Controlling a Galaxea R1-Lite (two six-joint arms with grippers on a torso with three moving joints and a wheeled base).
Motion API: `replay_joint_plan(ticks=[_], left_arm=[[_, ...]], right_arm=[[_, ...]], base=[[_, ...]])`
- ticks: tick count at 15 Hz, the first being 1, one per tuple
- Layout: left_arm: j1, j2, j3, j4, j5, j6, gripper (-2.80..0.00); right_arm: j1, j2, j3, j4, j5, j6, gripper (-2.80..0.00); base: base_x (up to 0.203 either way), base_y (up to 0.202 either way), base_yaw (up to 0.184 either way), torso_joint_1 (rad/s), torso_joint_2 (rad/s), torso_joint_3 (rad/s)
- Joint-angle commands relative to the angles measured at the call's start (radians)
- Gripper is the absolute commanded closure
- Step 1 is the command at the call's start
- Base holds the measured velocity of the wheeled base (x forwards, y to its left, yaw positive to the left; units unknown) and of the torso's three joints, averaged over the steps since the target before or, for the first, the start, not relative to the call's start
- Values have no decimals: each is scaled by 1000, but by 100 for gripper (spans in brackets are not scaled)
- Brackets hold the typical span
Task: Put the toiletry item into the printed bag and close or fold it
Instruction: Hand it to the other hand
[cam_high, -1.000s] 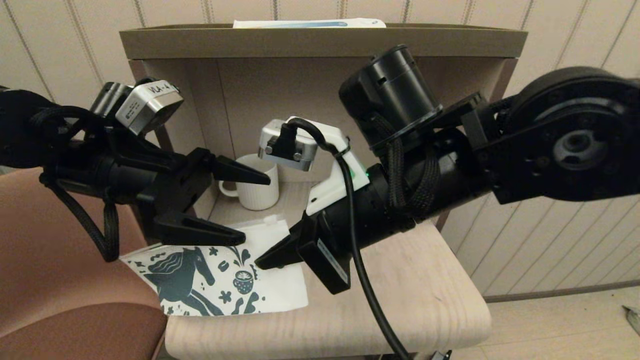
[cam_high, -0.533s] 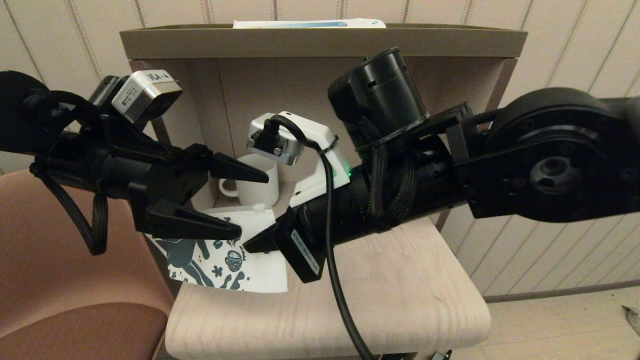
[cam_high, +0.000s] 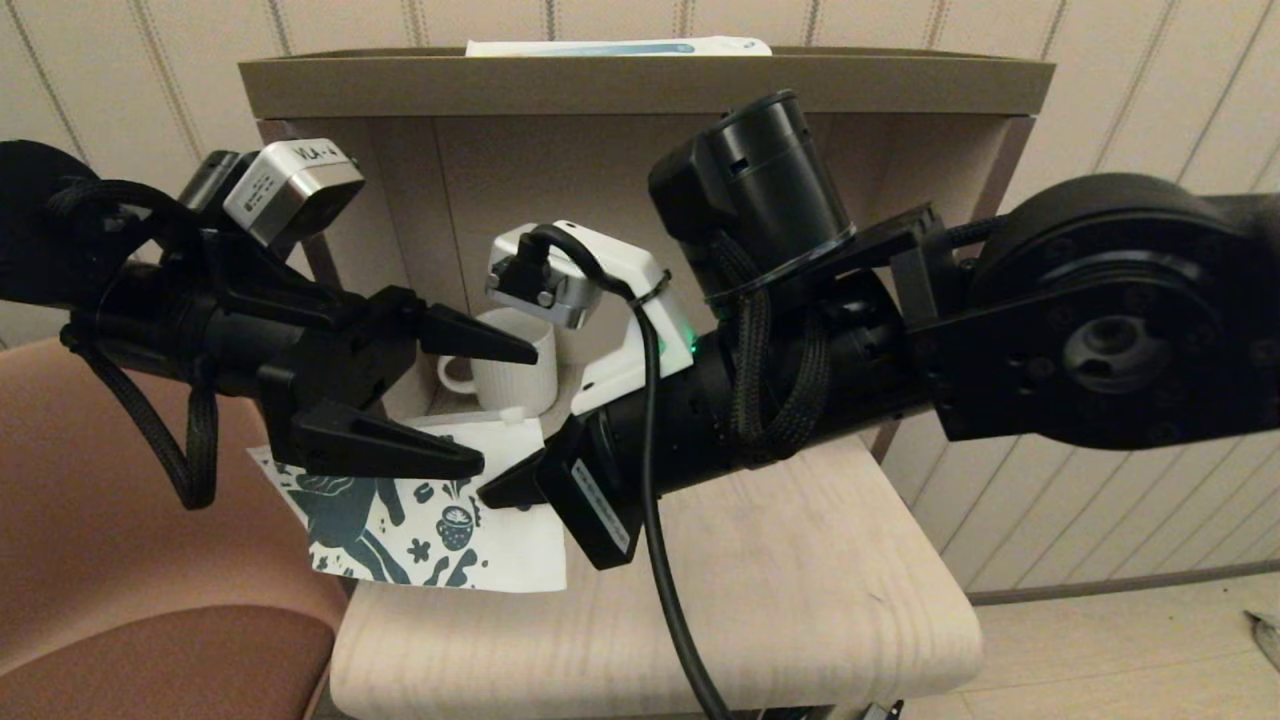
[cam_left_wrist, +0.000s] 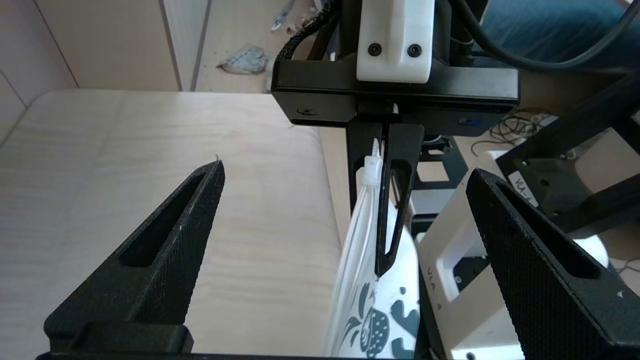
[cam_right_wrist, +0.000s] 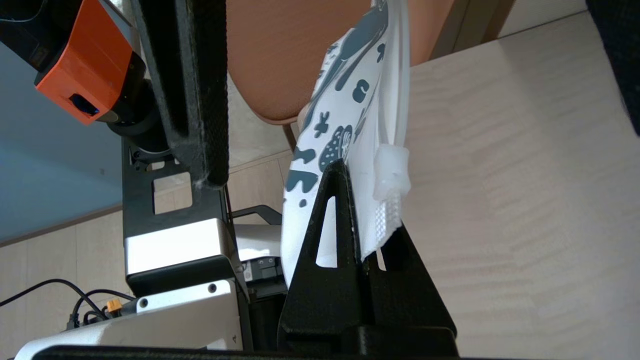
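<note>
Over the pale table (cam_high: 800, 600), right gripper (cam_high: 500, 492) pinches the printed bag (cam_high: 440, 530); left gripper (cam_high: 480, 405) gapes beside.

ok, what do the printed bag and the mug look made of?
Printed bag: looks like thin flexible plastic film, matte white, with a translucent zip strip; it hangs limp and curved from the right pincer, shut on its edge. Mug: probably glazed ceramic, a rigid white body with vertical ribs.

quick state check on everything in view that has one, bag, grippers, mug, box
bag: lifted off the table, hanging by its zip edge, pinched
right gripper: shut on the bag's zip corner
left gripper: open, empty, beside the bag
mug: upright in the shelf nook
box: flat on the shelf top
</note>
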Motion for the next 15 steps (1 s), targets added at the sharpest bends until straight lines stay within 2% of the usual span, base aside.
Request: replay_joint_plan(ticks=[1,5,10,15], left_arm=[[2,-6,5,8,0,13,-280],[16,-14,-6,28,-6,14,-280],[15,-16,-83,185,-6,15,-280],[10,-14,-98,214,-6,15,-280]], right_arm=[[-1,-8,4,5,2,-4,0],[-6,-44,41,8,4,-11,0],[-1,-68,87,8,7,-32,0],[4,-74,90,8,21,-39,0]], base=[[0,0,0,0,0,0],[0,0,0,0,0,0],[0,0,0,0,0,0],[0,0,0,0,0,0]])
